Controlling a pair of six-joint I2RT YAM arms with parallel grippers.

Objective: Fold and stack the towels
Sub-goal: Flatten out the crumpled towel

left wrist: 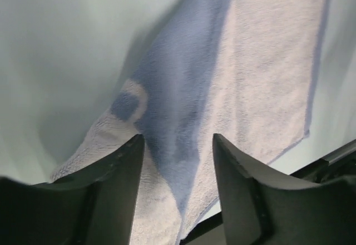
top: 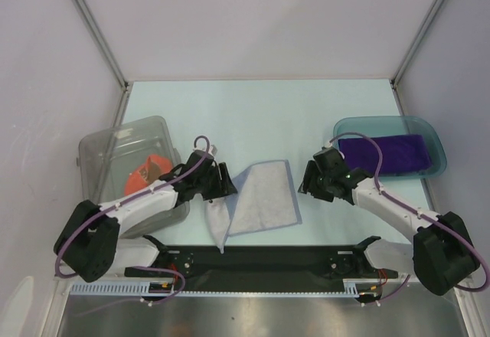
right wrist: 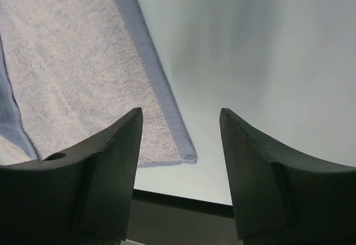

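Observation:
A light blue towel [top: 264,195] with a pale face lies mid-table. Its left part is bunched into a narrow fold [top: 217,226] that points at the near edge. My left gripper [top: 229,180] stands open at the towel's left edge. In the left wrist view the towel [left wrist: 267,78] lies under the left gripper [left wrist: 178,136], and a raised crease runs between the fingers without being pinched. My right gripper [top: 307,184] is open just right of the towel. The right wrist view shows the towel's near corner [right wrist: 183,155] below the gripper [right wrist: 179,111]. A purple towel [top: 383,153] lies in the teal tray [top: 436,142]. An orange towel [top: 149,172] sits in the clear bin [top: 115,145].
The clear bin stands at the left, right beside the left arm. At the right, behind the right arm, is the teal tray. A black rail [top: 260,260] runs along the near edge, close to the towel's tip. White walls close in the back and sides.

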